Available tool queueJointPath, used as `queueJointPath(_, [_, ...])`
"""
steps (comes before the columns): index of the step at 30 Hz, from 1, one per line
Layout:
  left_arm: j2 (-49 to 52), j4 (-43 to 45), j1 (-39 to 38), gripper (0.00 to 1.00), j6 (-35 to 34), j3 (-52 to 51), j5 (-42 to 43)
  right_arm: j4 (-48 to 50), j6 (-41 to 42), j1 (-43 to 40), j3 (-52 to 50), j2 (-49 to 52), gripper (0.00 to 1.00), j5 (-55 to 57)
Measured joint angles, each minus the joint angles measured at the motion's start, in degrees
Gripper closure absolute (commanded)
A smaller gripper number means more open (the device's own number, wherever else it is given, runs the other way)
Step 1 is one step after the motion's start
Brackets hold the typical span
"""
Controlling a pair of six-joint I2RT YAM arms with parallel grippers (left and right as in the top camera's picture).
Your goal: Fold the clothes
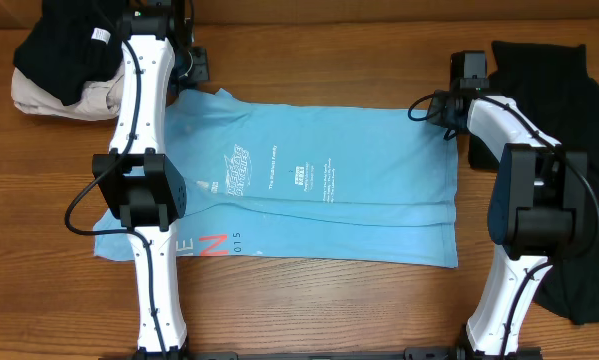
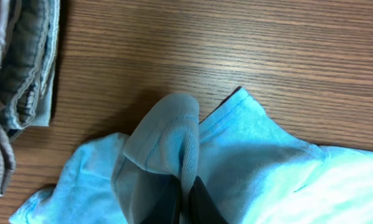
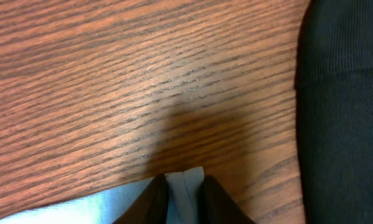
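Left gripper (image 2: 185, 183), T-shirt (image 2: 267, 168) fold pinched between jaws

One light-blue T-shirt (image 1: 359, 150), one beige garment (image 1: 49, 100), two black garments (image 1: 64, 45) (image 1: 569, 90) and two arms (image 1: 141, 110) (image 1: 529, 200).

L arm (image 1: 139, 100) runs from base at 6 o'clock up to 12, wrist bent toward 3. L gripper (image 2: 186, 186) pinched tight on T-shirt (image 1: 329, 180) fabric. R arm (image 1: 524, 200) rises from 6, forearm turned toward 10. R gripper (image 3: 185, 191) clamps the shirt's edge, fingers (image 3: 152, 202) nearly together.
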Motion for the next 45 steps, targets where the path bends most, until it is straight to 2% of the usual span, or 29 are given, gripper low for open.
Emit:
queueJointPath(1, [0.00,0.02,0.00,0.96,0.00,0.00,-0.15,-0.28,0.04,-0.02,0.07,0.00,0.81,0.07])
queueJointPath(4, [0.00,-0.04,0.00,0.96,0.02,0.00,-0.39,-3.39,0.28,-0.02,1.20,0.00,0.96,-0.22])
queueJointPath(5, [0.00,-0.26,0.00,0.96,0.02,0.00,-0.42,-5.18,0.33,-0.02,1.86,0.02,0.96,-0.44])
queueJointPath(18, [0.00,-4.35,0.00,0.96,0.96,0.31,-0.81,-27.56,0.07,-0.04,16.28,-0.74,0.96,-5.99])
queueJointPath(37, [-6.49,-17.92,2.03,0.96,3.10,0.70,-0.81,-48.04,0.09,-2.36,17.44,-12.26,0.96,-18.10])
queueJointPath(45, [-6.58,-18.56,3.08,0.96,3.10,0.72,1.25,-53.90,0.07,-2.34,17.44,-12.39,0.96,-18.58])
